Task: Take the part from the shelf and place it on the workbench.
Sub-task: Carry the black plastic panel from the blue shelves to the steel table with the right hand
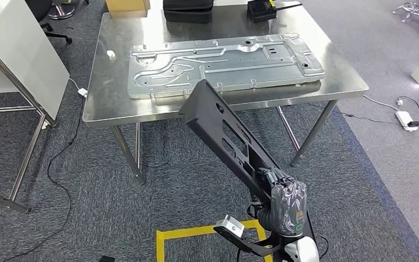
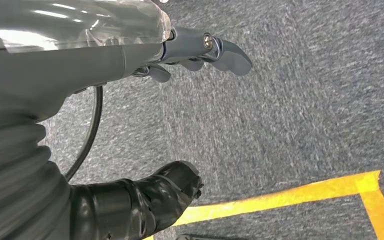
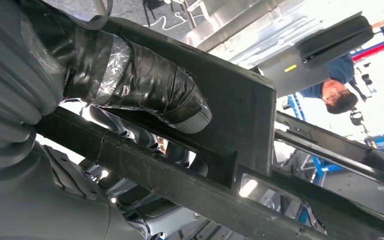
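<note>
Gripping the long black slotted part [image 1: 226,134] near its lower end, right robot hand [image 1: 287,203] holds it tilted up, far end over the front edge of the steel worktop [image 1: 99,103]. Thumb [image 3: 145,85] wraps one rail in the right wrist view. Part is off the worktop surface, in the air. Large stamped metal panel [image 1: 226,63] lies flat on the worktop. Left robot hand [image 2: 180,55] hangs over grey carpet [image 2: 300,110] near yellow tape [image 2: 300,192], fingers apart, holding nothing.
</note>
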`<move>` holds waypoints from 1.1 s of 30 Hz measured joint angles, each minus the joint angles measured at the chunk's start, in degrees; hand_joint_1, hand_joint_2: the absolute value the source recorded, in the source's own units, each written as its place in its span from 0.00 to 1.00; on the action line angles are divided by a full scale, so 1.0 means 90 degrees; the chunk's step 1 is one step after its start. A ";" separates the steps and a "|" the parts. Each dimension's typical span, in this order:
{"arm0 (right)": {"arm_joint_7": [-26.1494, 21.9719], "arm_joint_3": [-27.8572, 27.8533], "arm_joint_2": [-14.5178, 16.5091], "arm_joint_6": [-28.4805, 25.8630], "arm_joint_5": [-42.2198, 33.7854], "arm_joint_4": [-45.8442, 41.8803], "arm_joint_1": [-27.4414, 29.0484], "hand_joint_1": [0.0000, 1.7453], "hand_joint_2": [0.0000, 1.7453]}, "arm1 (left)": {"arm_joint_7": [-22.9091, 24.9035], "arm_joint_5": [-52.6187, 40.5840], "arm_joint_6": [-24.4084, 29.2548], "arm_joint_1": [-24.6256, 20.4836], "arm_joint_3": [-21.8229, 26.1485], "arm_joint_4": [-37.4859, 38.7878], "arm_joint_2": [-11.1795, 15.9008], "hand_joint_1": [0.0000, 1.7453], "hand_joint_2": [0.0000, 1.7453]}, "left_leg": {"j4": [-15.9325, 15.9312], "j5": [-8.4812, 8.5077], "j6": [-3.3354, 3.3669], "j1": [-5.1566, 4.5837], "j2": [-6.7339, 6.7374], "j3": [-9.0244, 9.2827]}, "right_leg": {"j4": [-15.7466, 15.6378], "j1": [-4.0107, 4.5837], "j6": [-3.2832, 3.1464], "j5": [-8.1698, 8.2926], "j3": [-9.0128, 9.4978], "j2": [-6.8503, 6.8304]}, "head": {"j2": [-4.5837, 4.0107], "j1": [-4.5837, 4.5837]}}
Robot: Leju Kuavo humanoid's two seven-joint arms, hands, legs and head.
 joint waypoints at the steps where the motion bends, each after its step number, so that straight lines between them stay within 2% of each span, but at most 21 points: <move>1: 0.0007 0.0000 0.0000 -0.0001 0.0000 0.0005 0.0000 1.00 1.00 | 0.0001 -0.0001 0.0000 0.0003 0.0000 0.0000 0.0000 0.00 1.00 | 0.0001 -0.0012 -0.0004 0.0002 -0.0001 0.0015 | -0.0014 -0.0010 0.0006 0.0104 -0.0014 -0.0005 | 0.0000 0.0000; 2: 0.0010 0.0000 0.0000 -0.0002 -0.0001 0.0008 -0.0001 1.00 1.00 | 0.0001 -0.0001 -0.0001 0.0005 0.0000 0.0000 -0.0001 0.00 1.00 | 0.0001 -0.0027 -0.0016 0.0004 -0.0003 0.0038 | -0.0272 -0.0020 0.0002 0.0316 0.0093 -0.0010 | 0.0000 -0.0001; 3: 0.0010 0.0000 0.0000 -0.0002 0.0000 0.0008 -0.0004 1.00 1.00 | 0.0001 -0.0002 -0.0001 0.0007 0.0000 0.0000 -0.0004 0.00 1.00 | 0.0001 -0.0046 -0.0035 0.0007 -0.0006 0.0068 | -0.0712 -0.0026 -0.0012 0.0569 0.0290 -0.0021 | 0.0000 0.0001; 5: 0.0010 0.0000 0.0000 -0.0004 -0.0001 0.0008 -0.0014 1.00 1.00 | 0.0001 -0.0002 -0.0002 0.0004 0.0000 0.0000 -0.0009 0.00 1.00 | 0.0002 -0.0082 -0.0095 -0.0008 -0.0010 0.0102 | -0.1438 0.0003 -0.0060 0.0838 0.0637 -0.0036 | 0.0000 -0.0001; 6: 0.0010 0.0000 0.0000 -0.0005 -0.0001 0.0007 -0.0017 1.00 1.00 | 0.0001 -0.0002 -0.0002 0.0001 0.0000 0.0000 -0.0009 0.00 1.00 | -0.0001 -0.0090 -0.0134 -0.0016 -0.0009 0.0107 | -0.1610 0.0025 -0.0090 0.0857 0.0713 -0.0038 | 0.0000 -0.0004; 8: 0.0015 -0.0001 0.0000 -0.0008 -0.0001 0.0005 -0.0019 1.00 1.00 | 0.0001 -0.0002 -0.0002 -0.0005 0.0000 0.0000 -0.0008 0.00 1.00 | -0.0027 -0.0090 -0.0218 -0.0023 0.0000 0.0118 | -0.1668 0.0057 -0.0158 0.0826 0.0731 -0.0020 | 0.0000 -0.0012; 10: 0.0019 -0.0001 0.0005 -0.0010 -0.0001 0.0004 -0.0018 1.00 1.00 | 0.0002 -0.0006 -0.0002 -0.0011 0.0000 0.0000 -0.0005 0.00 1.00 | 0.0034 -0.0166 -0.0285 -0.0015 0.0005 0.0115 | -0.1738 0.0036 -0.0247 0.0842 0.0780 -0.0015 | 0.0000 -0.0017; 12: 0.0018 0.0000 0.0020 -0.0018 -0.0001 0.0004 -0.0031 1.00 1.00 | 0.0005 -0.0011 -0.0007 -0.0011 -0.0001 0.0000 -0.0002 0.00 1.00 | 0.0542 -0.0459 -0.0314 -0.0010 -0.0001 -0.0114 | -0.1805 0.0017 -0.0333 0.0853 0.0837 -0.0025 | 0.0000 -0.0034; 14: 0.0018 0.0000 0.0032 -0.0026 -0.0001 0.0005 -0.0038 1.00 1.00 | 0.0011 -0.0019 -0.0016 -0.0002 -0.0002 0.0000 -0.0002 0.00 1.00 | 0.1389 -0.0807 -0.0328 -0.0012 -0.0004 -0.0553 | -0.1807 0.0048 -0.0384 0.0836 0.0848 -0.0030 | 0.0000 -0.0047; 15: 0.0019 0.0000 0.0033 -0.0027 -0.0002 0.0005 -0.0035 1.00 1.00 | 0.0014 -0.0022 -0.0020 0.0006 -0.0002 0.0000 -0.0002 0.00 1.00 | 0.1677 -0.0862 -0.0331 -0.0013 -0.0004 -0.0717 | -0.1803 0.0065 -0.0400 0.0825 0.0854 -0.0026 | 0.0000 -0.0046; 16: 0.0020 0.0000 0.0035 -0.0029 -0.0004 0.0005 -0.0033 1.00 1.00 | 0.0016 -0.0026 -0.0022 0.0013 -0.0002 0.0000 -0.0001 0.00 1.00 | 0.1750 -0.0794 -0.0327 -0.0013 -0.0004 -0.0783 | -0.1796 0.0080 -0.0411 0.0813 0.0866 -0.0018 | 0.0000 -0.0046; 17: 0.0020 0.0000 0.0035 -0.0030 -0.0006 0.0005 -0.0033 1.00 1.00 | 0.0017 -0.0025 -0.0024 0.0017 -0.0002 0.0000 0.0001 0.00 1.00 | 0.1568 -0.0605 -0.0312 -0.0015 -0.0004 -0.0723 | -0.1788 0.0092 -0.0415 0.0797 0.0886 -0.0006 | 0.0000 -0.0047; 19: 0.0020 0.0000 0.0038 -0.0033 -0.0010 0.0005 -0.0034 1.00 1.00 | 0.0017 -0.0024 -0.0027 0.0021 -0.0001 0.0000 0.0012 0.00 1.00 | 0.0741 -0.0137 -0.0245 -0.0031 -0.0012 -0.0366 | -0.1764 0.0111 -0.0397 0.0753 0.0931 0.0014 | 0.0000 -0.0046; 21: 0.0020 0.0000 0.0039 -0.0039 -0.0013 0.0005 -0.0037 1.00 1.00 | 0.0017 -0.0027 -0.0033 0.0013 -0.0001 0.0000 0.0024 0.00 1.00 | 0.0139 0.0055 -0.0181 -0.0063 -0.0021 -0.0108 | -0.1727 0.0130 -0.0348 0.0715 0.0930 0.0021 | 0.0000 -0.0043; 24: 0.0020 0.0000 0.0043 -0.0047 -0.0018 0.0004 -0.0039 1.00 1.00 | 0.0018 -0.0038 -0.0039 0.0003 -0.0002 0.0000 0.0026 0.00 1.00 | 0.0002 0.0052 -0.0113 -0.0071 -0.0018 -0.0062 | -0.1722 0.0124 -0.0256 0.0700 0.0911 0.0013 | 0.0000 -0.0044; 26: 0.0019 0.0000 0.0046 -0.0053 -0.0018 0.0003 -0.0042 1.00 1.00 | 0.0018 -0.0040 -0.0040 0.0008 -0.0002 0.0000 0.0015 0.00 1.00 | -0.0071 0.0079 -0.0045 -0.0029 -0.0007 -0.0010 | -0.1534 0.0118 -0.0185 0.0566 0.0837 0.0005 | 0.0000 -0.0029; 29: 0.0019 0.0000 0.0046 -0.0069 -0.0019 0.0005 -0.0038 1.00 1.00 | 0.0018 -0.0041 -0.0041 0.0004 -0.0002 0.0000 0.0009 0.00 1.00 | -0.0111 0.0074 0.0008 -0.0013 0.0002 0.0033 | -0.0490 0.0057 -0.0087 0.0091 0.0310 -0.0007 | 0.0000 -0.0011; 30: 0.0019 0.0000 0.0045 -0.0070 -0.0019 0.0007 -0.0032 1.00 1.00 | 0.0018 -0.0041 -0.0042 0.0004 -0.0002 0.0000 0.0010 0.00 1.00 | -0.0107 0.0062 0.0010 -0.0013 0.0001 0.0038 | -0.0178 0.0030 -0.0062 0.0016 0.0125 -0.0008 | 0.0000 -0.0012; 31: 0.0020 0.0000 0.0044 -0.0070 -0.0020 0.0009 -0.0026 1.00 1.00 | 0.0018 -0.0041 -0.0043 0.0005 -0.0002 0.0000 0.0010 0.00 1.00 | -0.0100 0.0046 0.0005 -0.0010 0.0000 0.0048 | -0.0057 0.0006 -0.0044 0.0055 0.0028 -0.0010 | 0.0000 -0.0013; 32: 0.0020 0.0000 0.0044 -0.0070 -0.0021 0.0009 -0.0023 1.00 1.00 | 0.0018 -0.0041 -0.0045 0.0006 -0.0002 0.0000 0.0010 0.00 1.00 | -0.0090 0.0024 -0.0008 -0.0005 -0.0002 0.0067 | -0.0177 -0.0017 -0.0030 0.0218 0.0051 -0.0012 | 0.0000 -0.0012; 33: 0.0020 0.0000 0.0045 -0.0070 -0.0021 0.0009 -0.0024 1.00 1.00 | 0.0018 -0.0041 -0.0047 0.0008 -0.0002 0.0000 0.0007 0.00 1.00 | -0.0078 -0.0005 -0.0032 0.0004 -0.0005 0.0095 | -0.0546 -0.0035 -0.0022 0.0481 0.0203 -0.0020 | 0.0000 -0.0012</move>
